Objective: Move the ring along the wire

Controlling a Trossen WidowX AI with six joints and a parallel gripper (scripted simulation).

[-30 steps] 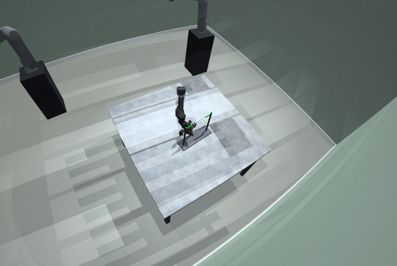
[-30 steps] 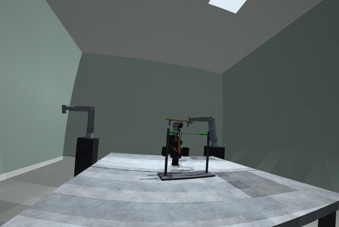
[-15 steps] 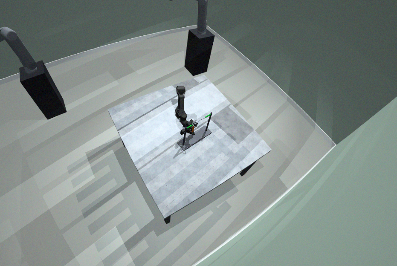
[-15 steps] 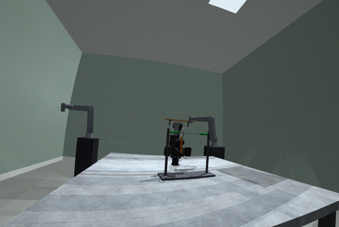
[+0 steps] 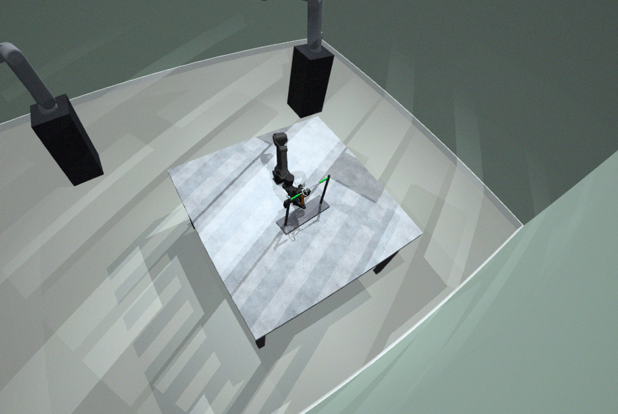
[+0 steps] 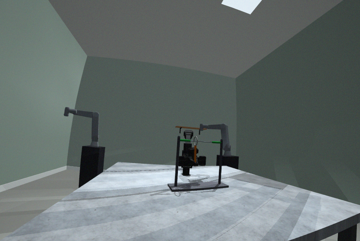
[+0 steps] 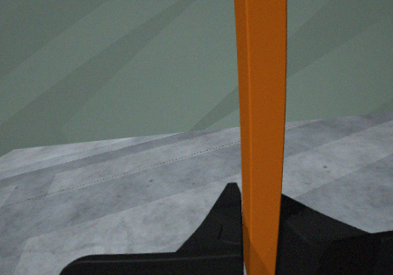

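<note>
End effector clamped on upright orange handle, ring around wire.
</note>
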